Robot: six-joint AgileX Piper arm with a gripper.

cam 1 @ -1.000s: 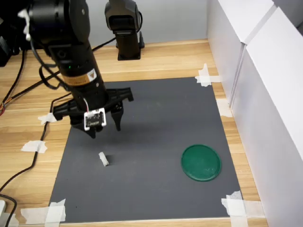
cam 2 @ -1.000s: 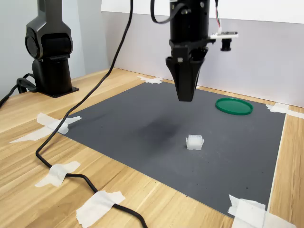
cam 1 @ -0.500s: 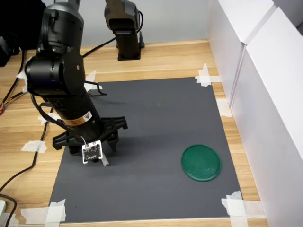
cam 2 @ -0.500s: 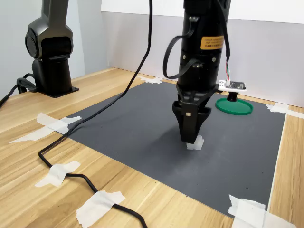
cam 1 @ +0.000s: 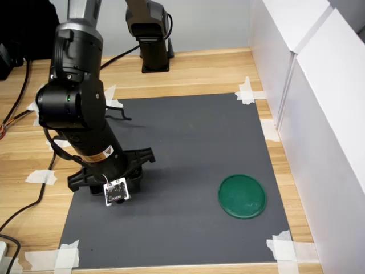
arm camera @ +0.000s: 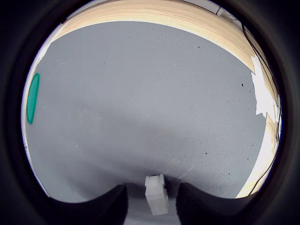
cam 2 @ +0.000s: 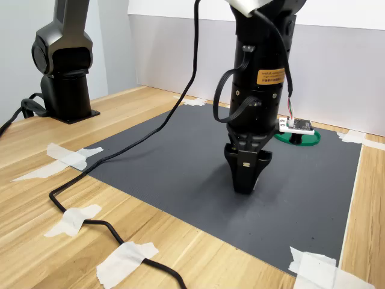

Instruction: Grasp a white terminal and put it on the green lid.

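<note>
The white terminal (arm camera: 156, 194) lies on the dark grey mat between my two fingers in the wrist view, with a small gap on each side. My gripper (arm camera: 151, 207) is open and lowered to the mat around it. In both exterior views the arm stands upright with its gripper (cam 1: 125, 182) (cam 2: 245, 182) down at the mat, hiding the terminal. The green lid (cam 1: 242, 196) lies flat on the mat toward the first exterior view's lower right, well apart from the gripper. It shows partly behind the wrist camera in the second exterior view (cam 2: 311, 139).
The grey mat (cam 1: 194, 137) is taped at its corners to a wooden table. A second black arm base (cam 1: 149, 34) stands at the back. White walls (cam 1: 319, 114) close off the first exterior view's right. A black cable (cam 2: 90, 221) runs along the mat's edge.
The arm has come down from above the mat onto the terminal, which now sits between the open fingers and is hidden in both exterior views.
</note>
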